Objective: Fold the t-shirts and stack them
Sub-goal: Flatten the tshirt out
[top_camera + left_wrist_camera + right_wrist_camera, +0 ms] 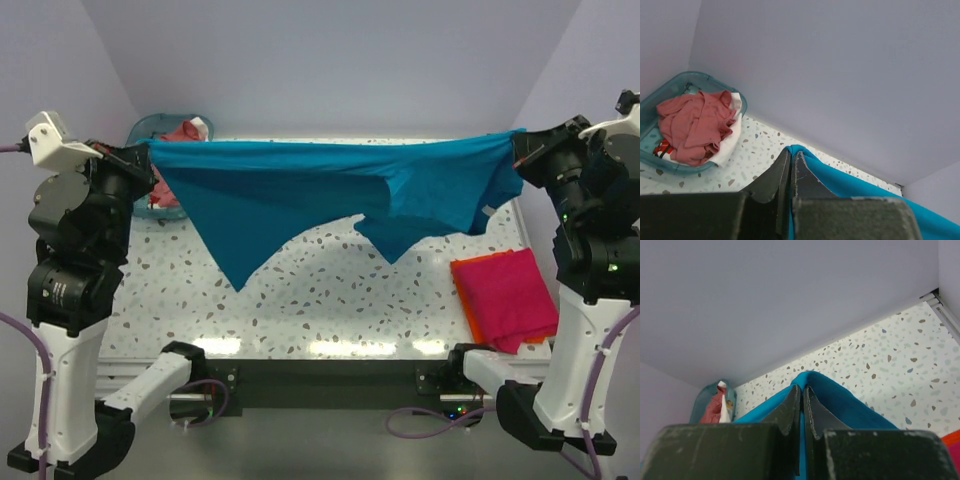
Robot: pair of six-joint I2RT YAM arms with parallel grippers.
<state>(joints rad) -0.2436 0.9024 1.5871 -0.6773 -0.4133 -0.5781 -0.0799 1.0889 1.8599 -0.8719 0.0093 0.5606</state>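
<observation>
The large teal-blue cloth t-shirt (pixel 330 190) hangs stretched above the speckled white table (pixel 300 300). The left gripper (pixel 791 157) and right gripper (pixel 802 392) each pinch one end, jaws clamped tight on the fabric. On the table's right side lies a folded magenta-pink shirt (pixel 510 295) atop an orange shirt (pixel 470 263).
</observation>
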